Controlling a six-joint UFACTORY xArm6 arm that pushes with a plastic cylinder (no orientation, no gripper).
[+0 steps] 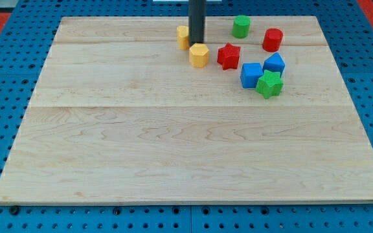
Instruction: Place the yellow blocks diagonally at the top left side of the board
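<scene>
Two yellow blocks lie near the view's top centre of the wooden board (109, 129). A yellow hexagonal block (199, 55) sits just below and right of my tip (196, 43). A second yellow block (183, 37) is partly hidden behind the rod, on its left. The dark rod comes down from the view's top edge and its tip stands between the two yellow blocks, touching or nearly touching both.
A red star block (228, 56) lies right of the yellow hexagon. A green cylinder (241, 26) and a red cylinder (272, 39) sit near the top edge. Two blue blocks (251, 74) (274, 64) and a green star block (269, 85) cluster at the right.
</scene>
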